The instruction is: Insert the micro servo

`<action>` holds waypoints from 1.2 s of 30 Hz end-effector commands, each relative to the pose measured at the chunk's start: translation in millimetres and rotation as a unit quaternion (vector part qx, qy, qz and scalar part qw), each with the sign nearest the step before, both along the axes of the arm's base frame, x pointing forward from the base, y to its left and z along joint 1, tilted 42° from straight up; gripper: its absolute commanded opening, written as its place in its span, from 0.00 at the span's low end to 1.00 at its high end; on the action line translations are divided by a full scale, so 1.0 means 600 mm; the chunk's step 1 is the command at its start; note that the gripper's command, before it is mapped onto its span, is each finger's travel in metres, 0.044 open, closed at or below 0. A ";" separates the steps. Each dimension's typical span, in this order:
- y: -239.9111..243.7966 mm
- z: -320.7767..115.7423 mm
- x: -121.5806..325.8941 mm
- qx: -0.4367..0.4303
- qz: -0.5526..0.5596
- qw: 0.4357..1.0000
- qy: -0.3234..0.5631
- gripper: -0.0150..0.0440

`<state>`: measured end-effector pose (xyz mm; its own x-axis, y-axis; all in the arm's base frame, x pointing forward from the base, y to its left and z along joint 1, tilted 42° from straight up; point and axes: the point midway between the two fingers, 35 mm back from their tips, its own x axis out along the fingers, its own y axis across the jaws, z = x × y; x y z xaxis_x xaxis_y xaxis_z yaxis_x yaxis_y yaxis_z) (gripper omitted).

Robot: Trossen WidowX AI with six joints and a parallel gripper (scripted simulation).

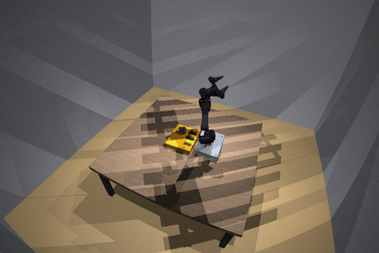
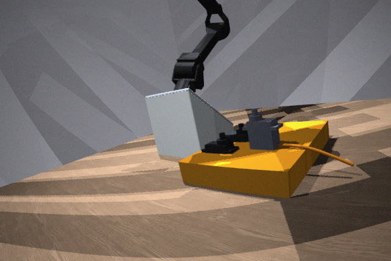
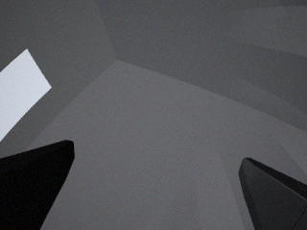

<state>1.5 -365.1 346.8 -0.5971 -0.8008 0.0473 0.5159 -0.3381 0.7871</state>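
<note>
The loose grey-blue micro servo (image 1: 182,130) (image 2: 263,134) stands upright on top of the yellow deck (image 1: 176,146) (image 2: 236,181), its shaft up and its whole body above the surface. Its orange cable (image 2: 320,151) (image 1: 170,128) reaches out past the deck's edge. The marked pocket (image 1: 187,144) shows small and without a servo in the top view; the exterior view does not show it clearly. My gripper (image 1: 225,81) (image 3: 159,160) is open and empty, high above the table and well away from the deck. In the exterior view it is mostly cut off by the top edge.
Two black servos (image 1: 190,137) (image 2: 222,147) (image 1: 192,132) (image 2: 241,134) sit low in the deck, beside the loose one. The pale grey block (image 1: 211,149) (image 2: 171,125) under the arm stands close beside the deck. The wooden table (image 1: 122,164) carries both.
</note>
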 end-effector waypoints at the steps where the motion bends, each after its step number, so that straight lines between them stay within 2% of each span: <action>1: -0.019 -0.023 0.032 0.043 0.038 0.998 0.030 1.00; 16: -0.059 -0.116 0.159 0.189 0.188 0.952 0.148 1.00; 24: -0.060 -0.141 0.190 0.212 0.221 0.937 0.166 1.00; 36: -0.050 -0.228 0.285 0.307 0.336 0.854 0.253 1.00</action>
<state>156.6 -397.9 228.3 -0.0676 -0.9410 -0.3315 0.9567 -0.1554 0.2461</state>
